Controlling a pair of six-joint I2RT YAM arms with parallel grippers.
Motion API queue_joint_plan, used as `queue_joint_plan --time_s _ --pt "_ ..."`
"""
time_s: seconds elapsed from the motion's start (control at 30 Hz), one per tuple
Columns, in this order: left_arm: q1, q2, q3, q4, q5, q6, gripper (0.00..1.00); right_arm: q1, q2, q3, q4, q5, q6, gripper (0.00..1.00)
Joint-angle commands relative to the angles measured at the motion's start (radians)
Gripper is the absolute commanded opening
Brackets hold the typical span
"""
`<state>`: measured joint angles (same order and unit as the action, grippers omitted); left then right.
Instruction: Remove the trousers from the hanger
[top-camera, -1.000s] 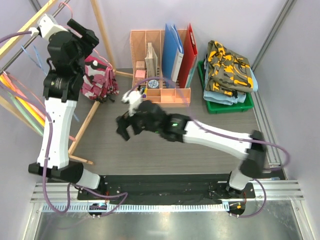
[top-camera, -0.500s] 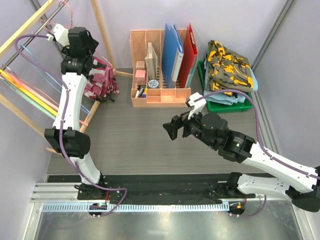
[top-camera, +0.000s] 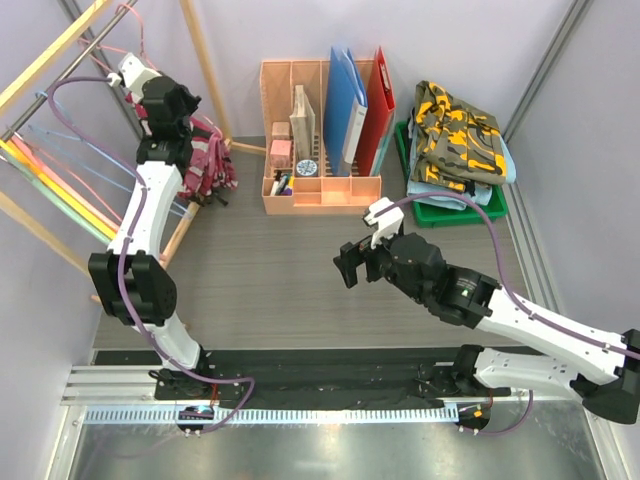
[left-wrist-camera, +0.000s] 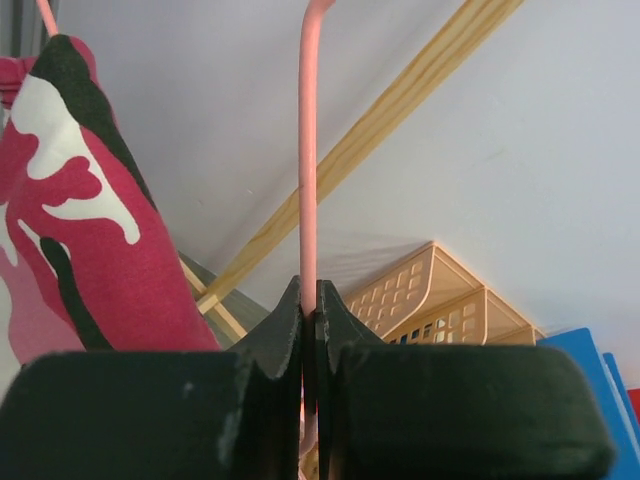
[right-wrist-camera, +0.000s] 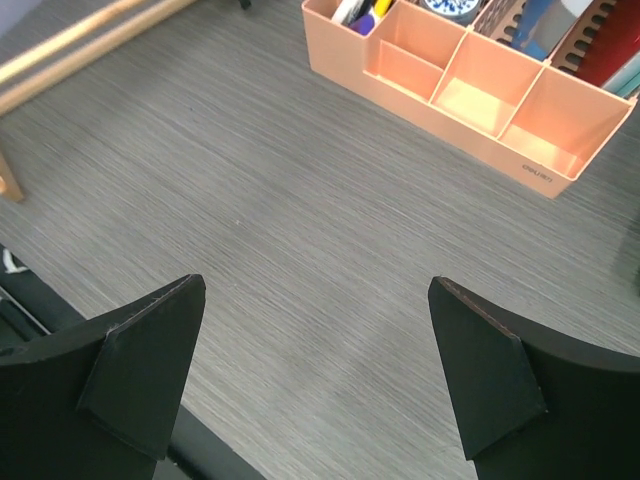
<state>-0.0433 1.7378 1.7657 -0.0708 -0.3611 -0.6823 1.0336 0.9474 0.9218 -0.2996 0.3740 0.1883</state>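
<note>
From above, the left gripper is seen lifted high at the far left corner of the table, right by the wooden rack; the pink camouflage trousers are hung there, just beside and below it; the arm is stretched up so that the hanging things can be reached. The right gripper is held over the middle of the table, well apart from the rack. At the far right corner, yellow camouflage trousers are piled on light blue trousers in a green tray; that is probably where trousers are put once they are off.

From the left wrist, the left gripper is seen squeezed tight on the thin rod of the pink hanger; the rod is pinched between the two jaws and runs straight up. The pink camouflage trousers are draped on the left, near the jaws but not gripped. The hanger is probably held so that it cannot swing while the cloth is pulled away.

From the right wrist, the right gripper is seen spread wide, with nothing in it; only bare table and a peach tidy are shown below. It is probably kept free so that the trousers can be grabbed.
</note>
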Motion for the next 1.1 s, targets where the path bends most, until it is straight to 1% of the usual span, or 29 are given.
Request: queue_joint_plan --time_s 0.0,0.07,0.1,0.17,0.2,0.23,0.3,0.6,0.67,0.73,0.77,0.83,0.87,0.9,0.97,1.0,1.07 --pt "-0.012 -0.106 -0.093 0.277 -0.005 0.162 0.00 -0.003 0.053 0.011 0.050 0.008 -0.033 1.00" --pt "-0.042 -0.121 -0.115 0.325 -0.036 0.240 0.00 -0.003 0.062 0.012 0.062 0.003 -0.036 1.00" --pt "-0.052 -0.124 -0.118 0.371 -0.042 0.322 0.00 -0.003 0.068 0.014 0.065 -0.006 -0.039 1.00" --pt "-0.076 -0.124 -0.112 0.410 -0.042 0.398 0.00 -0.004 0.082 0.018 0.073 -0.006 -0.041 1.00" --pt "-0.085 -0.124 -0.111 0.439 -0.055 0.467 0.00 -0.003 0.083 0.020 0.073 -0.006 -0.046 1.00" --pt "-0.096 -0.126 -0.112 0.463 -0.071 0.504 0.00 -0.003 0.091 0.022 0.074 -0.004 -0.047 1.00" --pt "-0.119 -0.133 -0.140 0.563 -0.090 0.588 0.00 -0.003 0.097 0.029 0.076 -0.001 -0.053 0.99" --pt "-0.135 -0.084 -0.080 0.660 -0.147 0.730 0.00 -0.007 0.136 0.040 0.077 -0.003 -0.070 0.99" --pt "-0.136 -0.084 -0.077 0.663 -0.130 0.725 0.00 -0.007 0.145 0.045 0.076 -0.003 -0.070 0.99" --pt "-0.136 -0.104 -0.087 0.611 -0.104 0.689 0.00 -0.009 0.156 0.048 0.077 -0.004 -0.072 1.00" --pt "-0.136 -0.141 -0.095 0.582 -0.082 0.608 0.00 -0.009 0.157 0.049 0.077 -0.003 -0.073 1.00" --pt "-0.138 -0.184 -0.123 0.502 -0.027 0.541 0.00 -0.012 0.168 0.058 0.077 -0.001 -0.072 1.00" --pt "-0.141 -0.229 -0.139 0.471 0.026 0.500 0.00 -0.013 0.171 0.063 0.077 -0.001 -0.066 1.00" --pt "-0.142 -0.247 -0.138 0.380 0.034 0.427 0.00 -0.014 0.172 0.072 0.077 -0.009 -0.064 1.00" --pt "-0.145 -0.286 -0.130 0.274 0.072 0.351 0.00 -0.015 0.175 0.083 0.077 -0.026 -0.056 1.00" --pt "-0.145 -0.331 -0.133 0.191 0.086 0.275 0.00 -0.014 0.177 0.091 0.079 -0.046 -0.056 1.00" --pt "-0.147 -0.377 -0.153 0.129 0.138 0.219 0.00 -0.015 0.174 0.097 0.088 -0.070 -0.062 1.00"
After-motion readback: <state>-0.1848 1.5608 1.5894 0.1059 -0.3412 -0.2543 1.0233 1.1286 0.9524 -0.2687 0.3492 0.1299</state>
